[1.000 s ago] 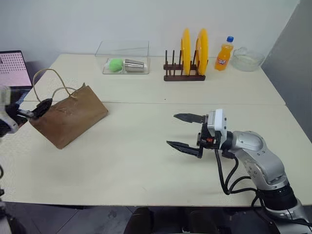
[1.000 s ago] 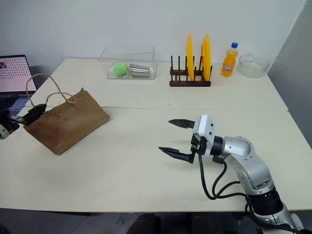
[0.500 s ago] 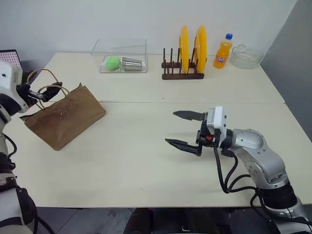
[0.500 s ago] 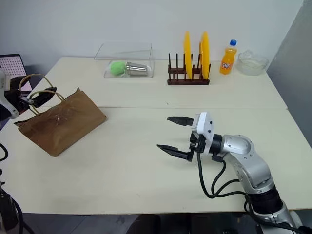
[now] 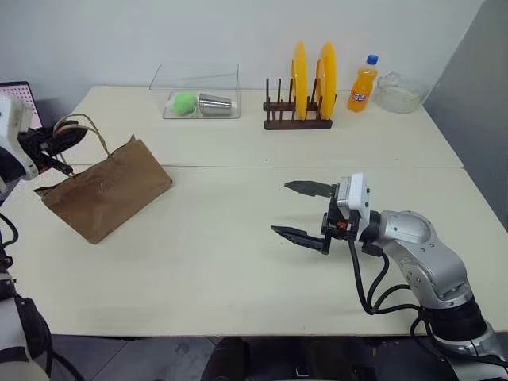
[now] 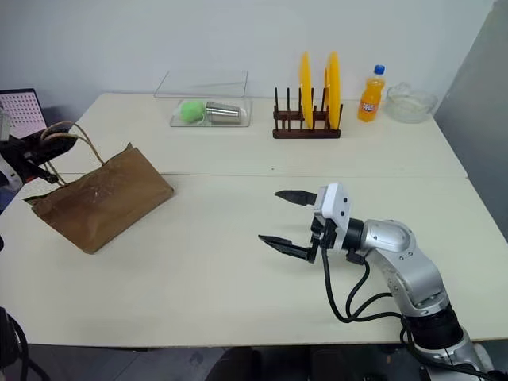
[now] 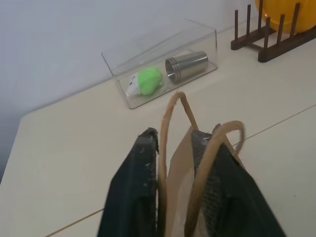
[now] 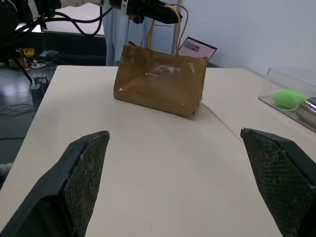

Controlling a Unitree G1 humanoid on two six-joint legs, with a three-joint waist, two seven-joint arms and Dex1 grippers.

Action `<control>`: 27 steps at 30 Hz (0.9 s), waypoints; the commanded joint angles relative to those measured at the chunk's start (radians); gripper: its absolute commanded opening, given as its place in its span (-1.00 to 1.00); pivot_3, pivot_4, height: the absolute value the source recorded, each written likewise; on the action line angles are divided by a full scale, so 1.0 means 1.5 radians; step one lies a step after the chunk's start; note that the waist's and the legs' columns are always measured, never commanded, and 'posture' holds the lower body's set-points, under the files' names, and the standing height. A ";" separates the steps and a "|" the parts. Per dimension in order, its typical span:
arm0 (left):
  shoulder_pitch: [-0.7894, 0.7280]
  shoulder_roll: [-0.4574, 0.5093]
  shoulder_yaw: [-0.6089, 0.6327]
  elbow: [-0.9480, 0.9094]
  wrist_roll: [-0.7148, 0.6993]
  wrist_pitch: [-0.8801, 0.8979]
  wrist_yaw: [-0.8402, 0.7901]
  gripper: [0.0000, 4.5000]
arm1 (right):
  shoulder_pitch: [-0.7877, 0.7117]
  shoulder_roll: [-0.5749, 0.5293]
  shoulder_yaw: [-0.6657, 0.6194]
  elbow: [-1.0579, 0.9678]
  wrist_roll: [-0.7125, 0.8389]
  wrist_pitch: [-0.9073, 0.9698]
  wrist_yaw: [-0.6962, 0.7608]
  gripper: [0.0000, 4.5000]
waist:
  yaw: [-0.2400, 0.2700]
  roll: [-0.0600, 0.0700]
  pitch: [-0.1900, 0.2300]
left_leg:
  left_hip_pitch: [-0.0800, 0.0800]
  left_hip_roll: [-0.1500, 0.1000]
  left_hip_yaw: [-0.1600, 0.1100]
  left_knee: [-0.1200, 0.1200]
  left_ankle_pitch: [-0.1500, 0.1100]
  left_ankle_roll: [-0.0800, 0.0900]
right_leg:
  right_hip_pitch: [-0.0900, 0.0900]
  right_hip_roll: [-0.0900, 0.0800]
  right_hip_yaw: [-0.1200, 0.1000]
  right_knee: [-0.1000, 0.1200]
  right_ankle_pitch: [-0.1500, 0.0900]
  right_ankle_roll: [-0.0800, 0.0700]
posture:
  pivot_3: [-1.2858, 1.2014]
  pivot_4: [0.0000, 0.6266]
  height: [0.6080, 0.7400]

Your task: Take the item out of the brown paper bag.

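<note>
At the far left the left pincer point(image 5: 63, 136) is closing on the cord handles point(image 7: 174, 128) of the brown paper bag point(image 5: 107, 186), which rests tilted on the pale surface point(image 5: 198, 262); the item inside cannot be seen; behind, a clear box point(image 5: 197, 94) holds a green ball point(image 5: 185, 102) and a metal cup point(image 5: 216, 104); then a rack point(image 5: 298, 119) with yellow plates point(image 5: 314, 74), an orange bottle point(image 5: 363, 85); the right pincer point(image 5: 305, 211) hovers released, well apart from the bag
</note>
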 commanded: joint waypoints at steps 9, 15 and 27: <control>-0.087 0.013 -0.033 0.003 -0.010 0.000 -0.071 -1.00 | 0.002 -0.008 -0.019 -0.031 0.001 -0.009 -0.006 1.00 | -0.001 -0.001 0.000 | 0.000 0.000 0.000 0.002 0.000 0.000 | 0.000 0.000 0.000 0.001 0.000 0.000 | 0.03 -0.52 1.00; -0.182 0.000 -0.095 0.018 -0.001 0.008 -0.150 -1.00 | 0.007 -0.021 -0.026 -0.037 0.004 0.001 -0.008 1.00 | 0.000 -0.003 0.001 | -0.002 0.000 -0.001 0.004 0.000 0.000 | 0.000 0.000 -0.001 0.002 0.000 0.000 | 0.03 -0.52 1.00; -0.356 -0.130 -0.184 0.130 0.038 -0.032 -0.222 -1.00 | 0.067 -0.088 -0.064 -0.099 0.015 0.059 -0.021 1.00 | 0.001 -0.004 0.001 | -0.003 -0.001 0.000 0.008 0.000 0.000 | 0.000 0.001 0.000 0.002 0.000 0.000 | 0.03 -0.52 1.00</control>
